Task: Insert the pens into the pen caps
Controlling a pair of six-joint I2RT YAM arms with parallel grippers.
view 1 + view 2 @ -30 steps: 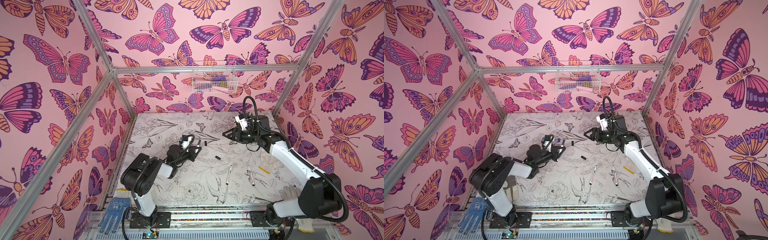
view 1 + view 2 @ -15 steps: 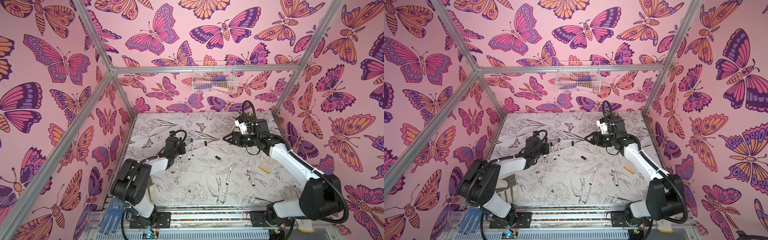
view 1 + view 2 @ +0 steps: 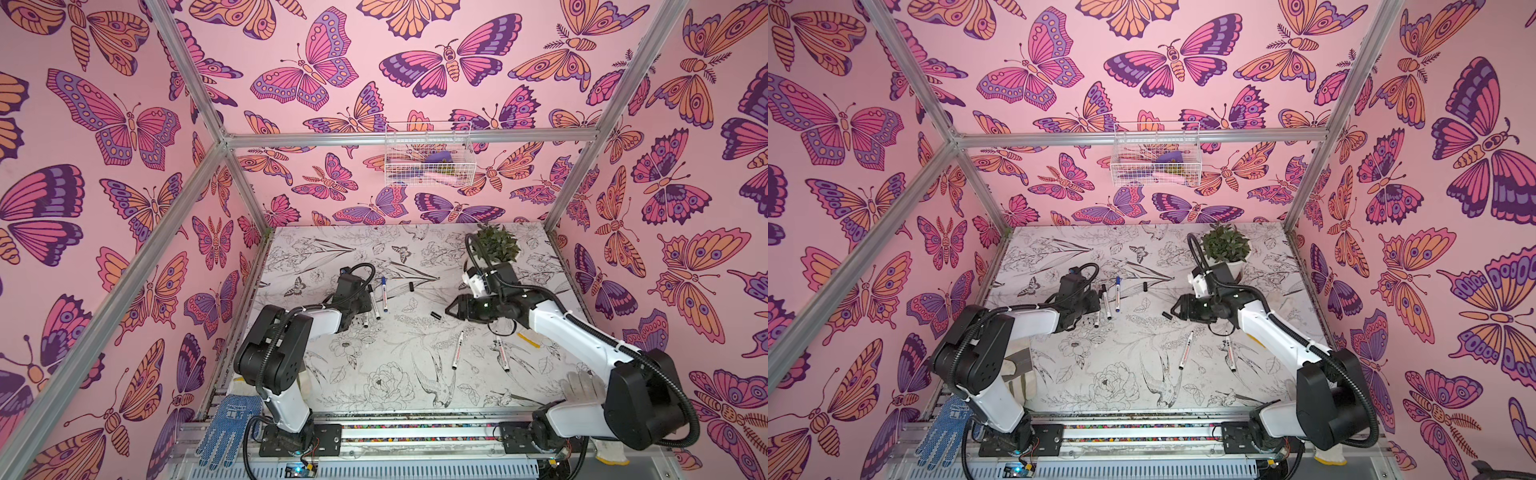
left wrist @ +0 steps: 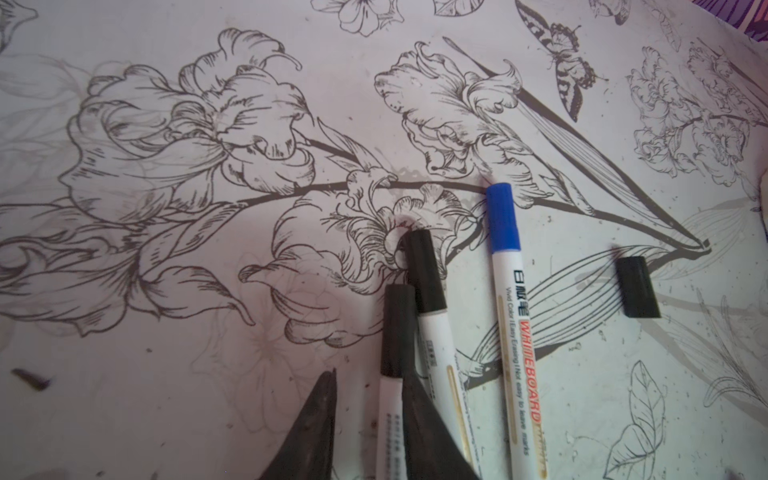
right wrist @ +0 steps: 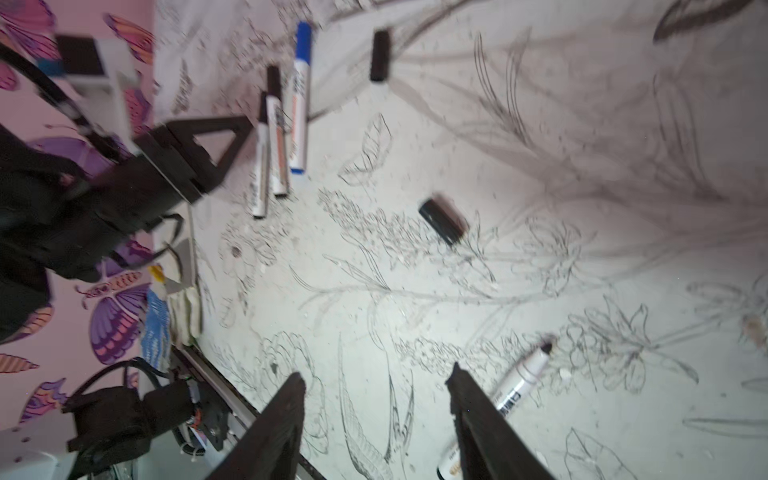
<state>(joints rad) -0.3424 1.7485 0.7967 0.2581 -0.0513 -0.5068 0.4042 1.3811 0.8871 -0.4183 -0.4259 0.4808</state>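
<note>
Your right wrist view is smeared with blur, so no print on the pens can be read there. One finger of the right gripper [image 5: 376, 372] crosses the barrel of a bare pen [image 5: 524, 374] and hides part of it. In the left wrist view the picture edge cuts off the pen barrels. There a finger [image 4: 419, 424] of the left gripper [image 4: 368, 376] also covers part of the pen lying between its fingers.

Three capped pens [image 3: 376, 303] lie side by side left of the middle of the counter [image 3: 324, 249], about halfway between its far and near edges. Two are white with black caps. The third has a blue cap [image 4: 503, 218] and a label reading WHITEBOARD in red. Two bare pens [image 3: 457, 351], white with small dark tips, lie apart right of the middle, closer to the near edge. Two loose black caps [image 3: 411, 286] lie near the middle, apart from each other.

Your left gripper is a little open around the outermost black-capped pen [image 4: 392, 332]. One finger overlaps it and a gap shows beside the other, so you cannot tell whether it touches. Your right gripper is wide open and holds nothing, above the counter near one loose cap [image 5: 442, 220].
</note>
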